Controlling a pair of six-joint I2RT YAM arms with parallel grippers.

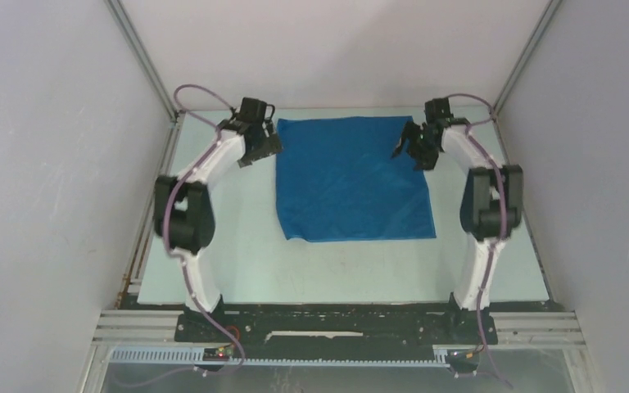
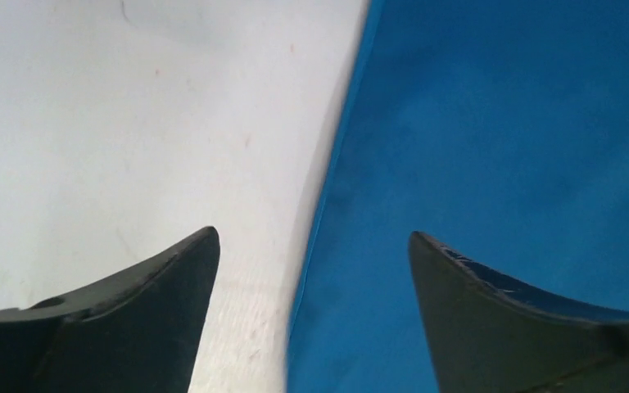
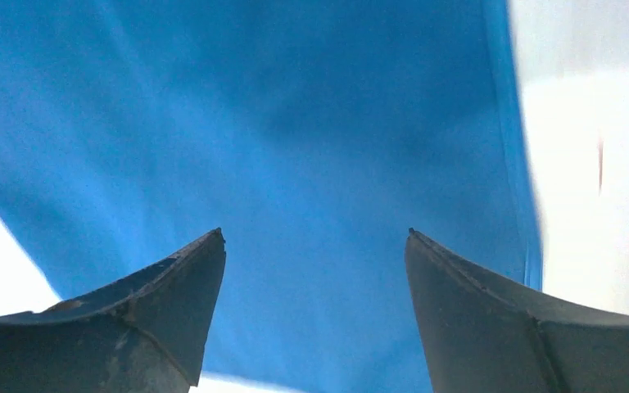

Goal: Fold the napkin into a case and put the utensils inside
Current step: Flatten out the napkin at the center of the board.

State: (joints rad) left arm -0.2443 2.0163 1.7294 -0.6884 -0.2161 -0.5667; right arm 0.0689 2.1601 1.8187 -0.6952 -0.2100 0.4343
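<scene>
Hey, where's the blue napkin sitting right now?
In the top view the napkin lies spread flat on the far middle of the table, with the left gripper at its far-left edge and the right gripper over its far-right corner.

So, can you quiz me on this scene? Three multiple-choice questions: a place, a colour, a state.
1. Where by the napkin is the left claw? A) near edge B) far left corner C) middle
2. What colour is the napkin? A) red B) blue C) green
3. How do the right claw's jaws stand? A) open B) shut on the napkin C) shut, empty
Answers: 1 B, the overhead view puts it there. 2 B, every view shows blue cloth. 3 A, its fingers stand apart, gripping nothing.
</scene>
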